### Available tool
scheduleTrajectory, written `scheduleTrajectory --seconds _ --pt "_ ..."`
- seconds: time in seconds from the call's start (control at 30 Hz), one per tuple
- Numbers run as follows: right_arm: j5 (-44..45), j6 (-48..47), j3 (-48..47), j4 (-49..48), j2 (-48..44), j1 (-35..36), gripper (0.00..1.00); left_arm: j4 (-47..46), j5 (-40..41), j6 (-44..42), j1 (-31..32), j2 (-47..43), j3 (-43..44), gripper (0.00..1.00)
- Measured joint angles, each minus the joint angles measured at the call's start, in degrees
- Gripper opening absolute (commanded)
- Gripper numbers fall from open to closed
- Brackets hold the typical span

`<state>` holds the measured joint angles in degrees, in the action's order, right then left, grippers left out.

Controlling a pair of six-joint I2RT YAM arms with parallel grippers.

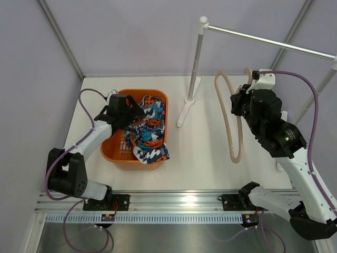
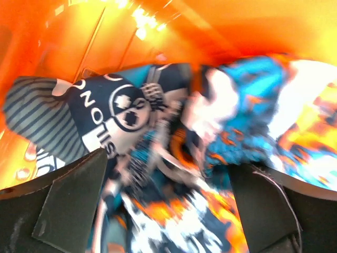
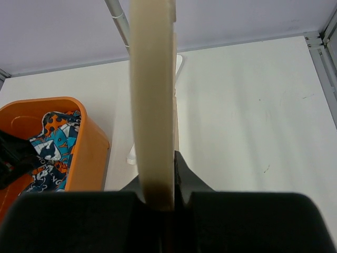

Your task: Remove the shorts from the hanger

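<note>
Top view first: the orange basket (image 1: 112, 153) sits at 9 o'clock on the white surface (image 1: 210, 163), and the shorts (image 1: 150, 132) lie piled inside it, one corner spilling over the near rim. The left arm (image 1: 100, 132) reaches down into the basket over the fabric. Over at 3 o'clock the beige hanger (image 1: 235, 126) dangles bare from the right jaws, beside the grey rail (image 1: 263, 39).

Left wrist view: the left jaws stand wide, one finger (image 2: 68, 205) at 7 o'clock and the other at 5 o'clock, blurred shorts (image 2: 253, 105) between and beyond them, orange basket wall (image 2: 105, 31) behind.

Right wrist view: the right jaws are clamped on the hanger (image 3: 152, 105), which runs up to 12 o'clock. The basket (image 3: 92, 153) with the shorts (image 3: 52, 142) shows at 9 o'clock.
</note>
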<state>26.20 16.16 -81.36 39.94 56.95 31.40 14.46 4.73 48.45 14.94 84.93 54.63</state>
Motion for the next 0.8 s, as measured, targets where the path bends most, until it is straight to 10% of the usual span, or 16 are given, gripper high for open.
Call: scheduleTrajectory --seconds 0.43,0.8 --pt "-8.63 -8.46 -1.97 -1.51 6.05 0.04 0.00 6.97 -4.57 -12.50 0.42 -20.72 10.82 0.99" --pt "-4.37 -10.19 -21.81 -1.60 21.97 -3.41 0.00 14.03 -11.04 -22.95 3.87 -35.93 9.55 0.99"
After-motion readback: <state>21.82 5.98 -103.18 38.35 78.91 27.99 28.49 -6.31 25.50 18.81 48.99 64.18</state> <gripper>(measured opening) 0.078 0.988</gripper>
